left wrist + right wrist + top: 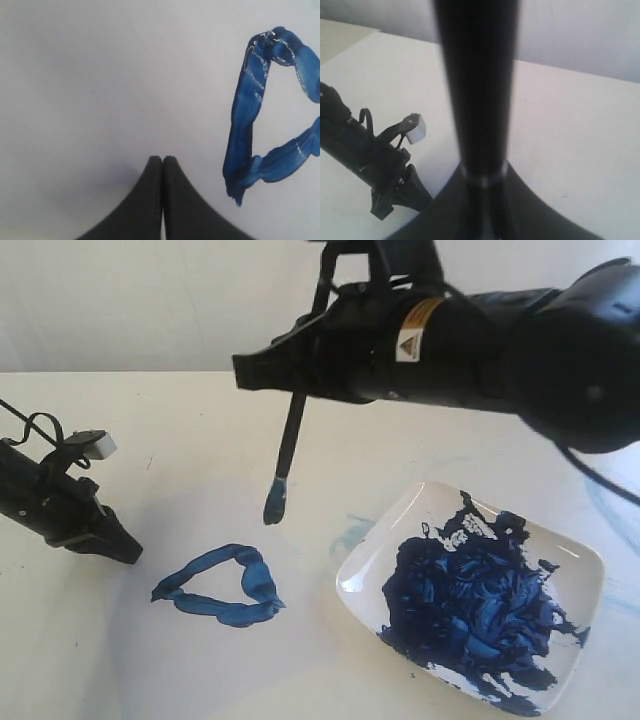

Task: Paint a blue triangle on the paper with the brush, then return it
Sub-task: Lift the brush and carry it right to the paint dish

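Surface: pale paper [100,75], blue triangle [225,587] painted on it.
Dish [358,578]: paint-filled, 3 o'clock of triangle.
Your left gripper [128,550]: jaws pressed together, empty, 10 o'clock of triangle.
Your right gripper [250,370]: clamped on brush [293,435], tip down at 1 o'clock of triangle.

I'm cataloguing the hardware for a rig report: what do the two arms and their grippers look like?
Both arms are black. The right arm is bulky and rounded, with a yellow-and-white warning label; the right gripper narrows to a blunt tip. The left gripper has two tapered black fingers; a small white block and looped black cables sit behind it.
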